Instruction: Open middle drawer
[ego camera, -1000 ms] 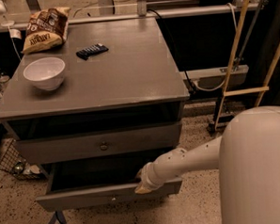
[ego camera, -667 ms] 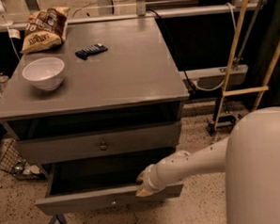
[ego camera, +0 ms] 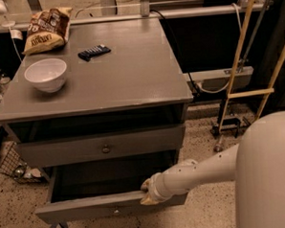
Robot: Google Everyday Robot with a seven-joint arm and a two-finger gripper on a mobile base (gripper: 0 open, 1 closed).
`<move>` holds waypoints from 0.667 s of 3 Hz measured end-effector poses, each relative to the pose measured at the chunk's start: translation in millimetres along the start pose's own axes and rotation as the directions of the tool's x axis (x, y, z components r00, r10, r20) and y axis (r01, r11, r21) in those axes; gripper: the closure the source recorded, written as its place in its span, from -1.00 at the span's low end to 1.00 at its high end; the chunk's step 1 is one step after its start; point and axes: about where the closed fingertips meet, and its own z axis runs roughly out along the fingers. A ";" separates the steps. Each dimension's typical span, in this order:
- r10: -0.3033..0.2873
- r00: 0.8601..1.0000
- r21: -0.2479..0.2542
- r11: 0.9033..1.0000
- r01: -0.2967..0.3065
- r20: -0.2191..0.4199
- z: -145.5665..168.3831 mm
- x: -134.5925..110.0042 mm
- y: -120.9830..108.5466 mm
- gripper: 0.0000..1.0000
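The arm is stretching out nearly level and dipping slightly, with its gripper pressing at the top edge of the middle drawer front. It is gripping the drawer front. The drawer is sitting pulled out, its knob just below and beside the gripper.

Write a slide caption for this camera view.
Gripper at the front edge of the pulled-out middle drawer, beneath bowl, remote and chip bag on top.

Dim, warm light from above puts a soft sheen on the cabinet top, leaving deep shadow inside the pulled-out middle drawer and upper right, while the gripper at lower centre shows pale
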 end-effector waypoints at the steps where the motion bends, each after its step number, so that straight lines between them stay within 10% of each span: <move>1: 0.022 1.000 -0.001 1.000 -0.022 0.007 -4.8 9.5 19.4 1.00; 2: 0.022 1.000 -0.001 1.000 -0.022 0.007 -4.2 8.2 19.6 1.00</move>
